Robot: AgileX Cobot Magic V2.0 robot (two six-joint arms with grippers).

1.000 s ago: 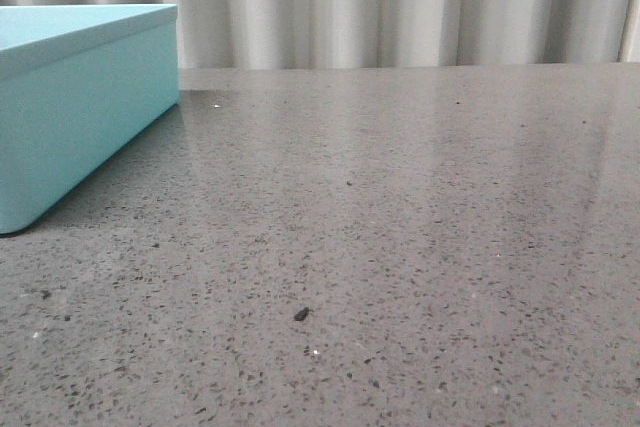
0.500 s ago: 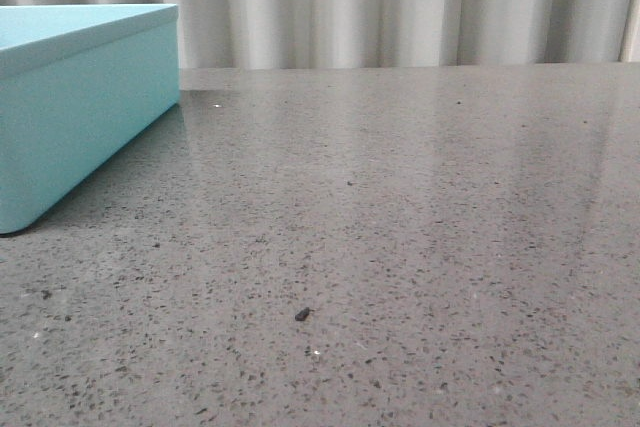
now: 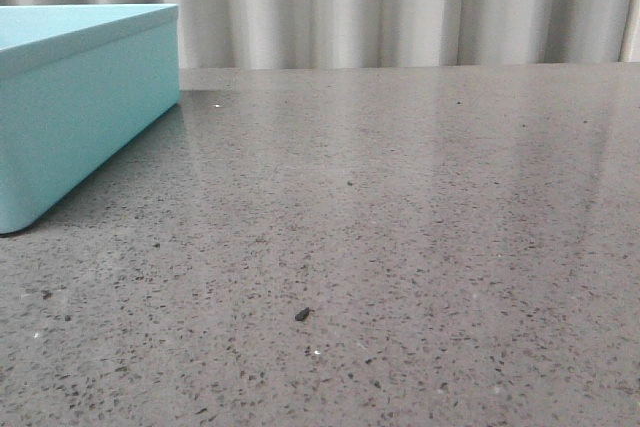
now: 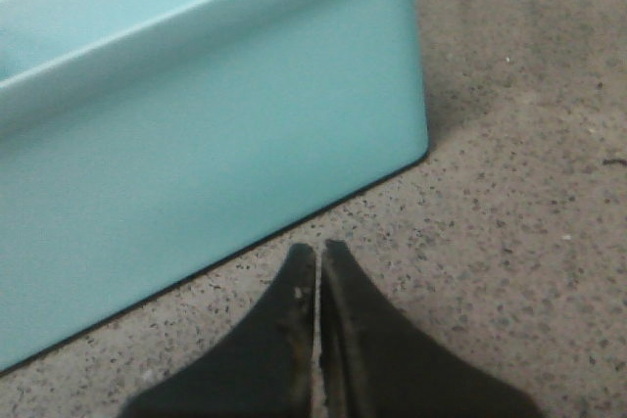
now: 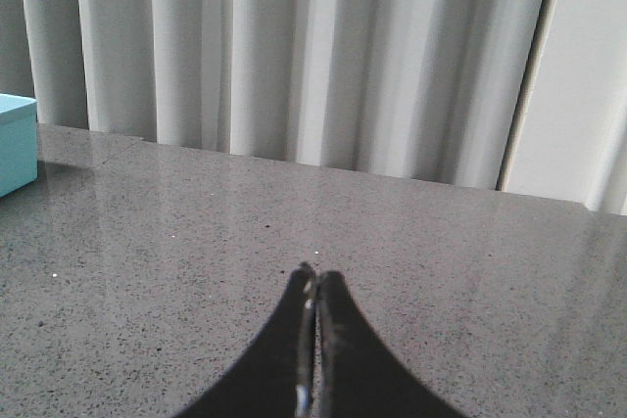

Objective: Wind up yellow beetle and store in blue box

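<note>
blue box [image 4: 196,144], left end effector [image 4: 315,261] closed beside

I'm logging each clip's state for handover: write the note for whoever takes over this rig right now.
Left gripper: shut, empty, low over the table beside the box.
Right gripper: shut, empty, above bare table, facing the curtain.
Box sits at the table's far left in the front view, open.
Beetle: in none of the views. It could be inside the box or off camera; the pictures cannot tell.
Left to do: find the beetle before anything else.
</note>
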